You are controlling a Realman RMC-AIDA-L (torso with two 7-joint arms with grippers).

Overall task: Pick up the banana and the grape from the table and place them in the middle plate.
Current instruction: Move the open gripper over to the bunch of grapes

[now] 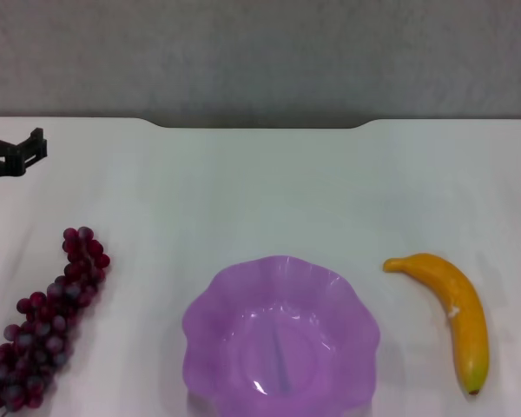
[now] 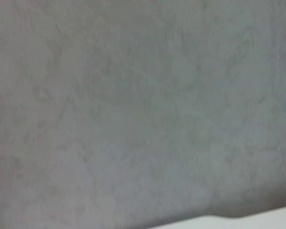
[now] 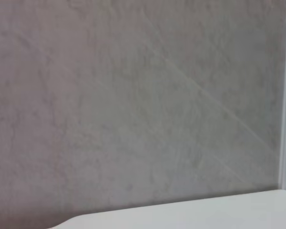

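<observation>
Nearest in the head view, the middle plate [image 1: 280, 340] sits on the table [image 1: 269, 187], between the grape [image 1: 49, 320] on the left and the banana [image 1: 447, 314] on the right, each apart from it. Left gripper [image 1: 16, 155] hovers at the far left edge; jaw state cannot be told. Both wrist views show only a grey wall [image 2: 133, 105] and a table edge.

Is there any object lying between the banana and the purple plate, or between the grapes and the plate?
No. Bare table separates the banana from the middle plate, and likewise the grape on its other side. The plate holds nothing. The left pincer sits far back.
</observation>
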